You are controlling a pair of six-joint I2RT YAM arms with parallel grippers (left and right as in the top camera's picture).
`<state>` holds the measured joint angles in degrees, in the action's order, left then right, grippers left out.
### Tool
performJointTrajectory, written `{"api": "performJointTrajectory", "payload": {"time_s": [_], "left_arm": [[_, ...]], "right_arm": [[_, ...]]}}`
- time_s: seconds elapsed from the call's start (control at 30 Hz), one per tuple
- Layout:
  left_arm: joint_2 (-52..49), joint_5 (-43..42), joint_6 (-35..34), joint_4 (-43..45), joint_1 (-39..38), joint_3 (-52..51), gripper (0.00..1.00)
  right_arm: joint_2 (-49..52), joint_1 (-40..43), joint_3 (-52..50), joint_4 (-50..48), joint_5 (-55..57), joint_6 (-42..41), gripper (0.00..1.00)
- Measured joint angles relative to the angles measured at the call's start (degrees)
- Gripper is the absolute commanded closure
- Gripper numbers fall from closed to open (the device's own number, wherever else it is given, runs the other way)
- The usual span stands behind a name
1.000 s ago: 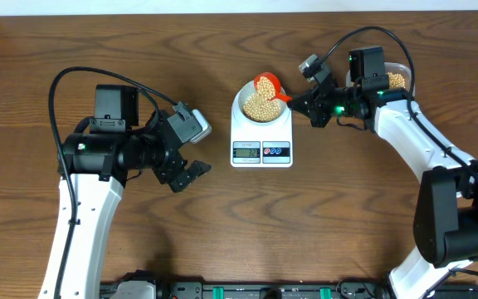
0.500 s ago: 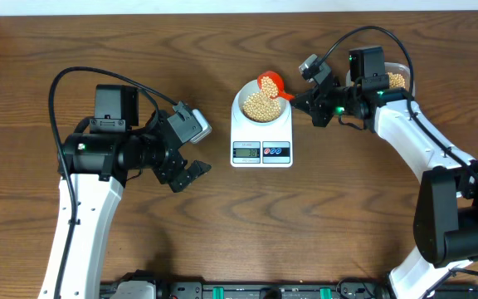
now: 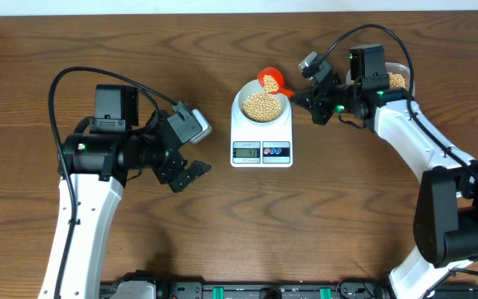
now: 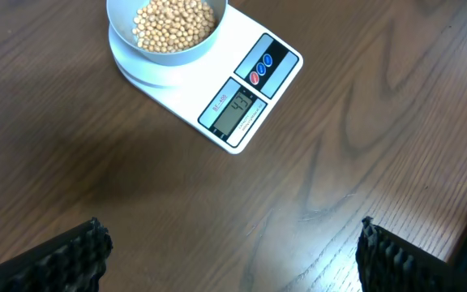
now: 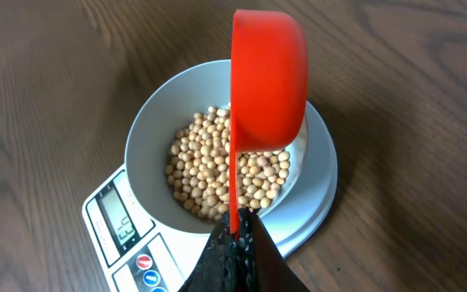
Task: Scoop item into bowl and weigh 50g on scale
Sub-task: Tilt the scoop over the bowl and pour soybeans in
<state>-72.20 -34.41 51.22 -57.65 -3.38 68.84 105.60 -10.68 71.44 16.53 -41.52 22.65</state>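
Note:
The white bowl (image 3: 241,104) stands on the white scale (image 3: 261,134) and holds a heap of tan beans (image 3: 260,105). My right gripper (image 3: 299,97) is shut on the thin handle of an orange-red scoop (image 3: 270,80). The scoop is tipped on its side over the bowl's far right rim. In the right wrist view the scoop (image 5: 270,81) hangs above the beans (image 5: 209,174), the bowl (image 5: 148,138) and the scale (image 5: 124,243), with the gripper (image 5: 237,235) below. My left gripper (image 4: 229,243) is open over bare table, near the scale (image 4: 217,81) and bowl (image 4: 160,58).
A clear plastic tub (image 3: 397,80) with more beans sits at the far right, partly behind my right arm. My left arm (image 3: 106,154) lies over the left half of the table. The table's far edge runs along the top of the overhead view.
The scoop has shifted and turned slightly, along with my right gripper. The left arm has not moved.

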Motion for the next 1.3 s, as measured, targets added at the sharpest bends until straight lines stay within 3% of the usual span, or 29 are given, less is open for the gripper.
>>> {"api": "performJointTrajectory", "payload": {"time_s": [1.3], "left_arm": [[0.00,0.00,0.00,0.00,0.00,0.00,0.01]], "right_arm": [[-0.76,-0.22,0.00,-0.59,1.09,0.07,0.99]]}}
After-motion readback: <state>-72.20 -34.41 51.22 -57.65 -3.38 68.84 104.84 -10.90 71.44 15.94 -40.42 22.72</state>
